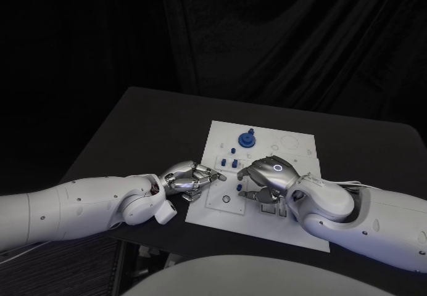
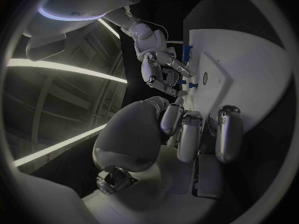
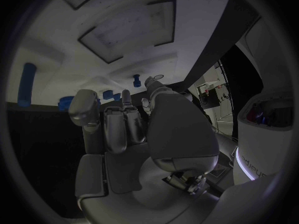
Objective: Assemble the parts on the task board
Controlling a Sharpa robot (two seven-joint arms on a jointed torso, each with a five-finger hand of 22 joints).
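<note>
Both silver hands, left [image 1: 189,179] and right [image 1: 267,179], hover curled and seemingly empty over your white plastic task board [image 1: 223,213]; judged mid-pickup, next grasp the small blue parts [image 1: 231,163].

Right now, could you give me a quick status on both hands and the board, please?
Left hand at the task board's left edge, grip unclear. Right hand curled over board centre. Blue parts standing at far end. Nothing obstructing.

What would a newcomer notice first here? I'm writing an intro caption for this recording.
First, the two silver hands meeting over the white task board at the middle of the black table: the left robot hand at its left edge, the right robot hand above its middle. Next, the large blue part standing near the board's far edge.
</note>
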